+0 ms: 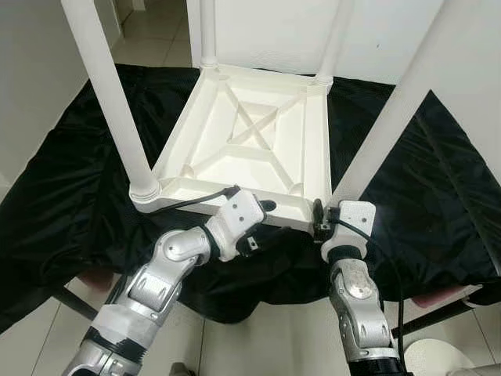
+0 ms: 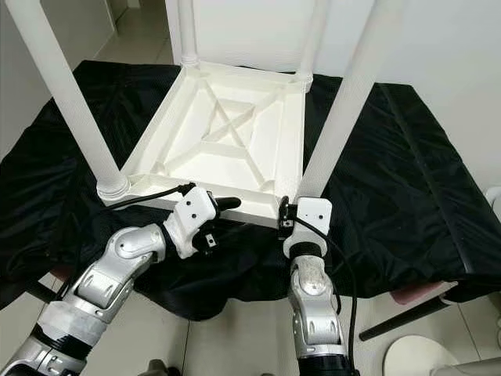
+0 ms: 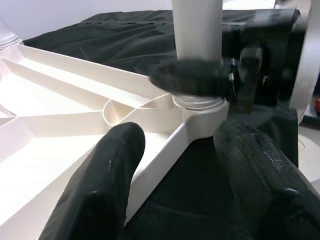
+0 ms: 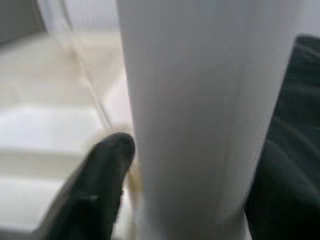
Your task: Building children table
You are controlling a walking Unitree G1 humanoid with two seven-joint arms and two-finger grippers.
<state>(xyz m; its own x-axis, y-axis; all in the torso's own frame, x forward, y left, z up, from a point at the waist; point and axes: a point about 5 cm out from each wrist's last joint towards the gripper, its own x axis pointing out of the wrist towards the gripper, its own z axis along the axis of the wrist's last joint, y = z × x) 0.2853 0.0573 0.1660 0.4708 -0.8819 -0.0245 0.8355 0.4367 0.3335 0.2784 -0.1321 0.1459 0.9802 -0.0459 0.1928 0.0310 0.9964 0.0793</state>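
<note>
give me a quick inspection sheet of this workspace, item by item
surface: black cloth spread over a low support, wrinkled.
job's things: white table top lies upside down on the cloth; four white legs stand up from its corners.
clutter: nothing seen.
grippers: left tool at the top's near edge, fingers open around the rim; right tool at the base of the near right leg, a finger against it.
cables: black cable on the left wrist, another on the right.
surroundings: tiled floor, white walls.

Bright even indoor light, sharp head views, blurred close-up right wrist view, soft shadows
</note>
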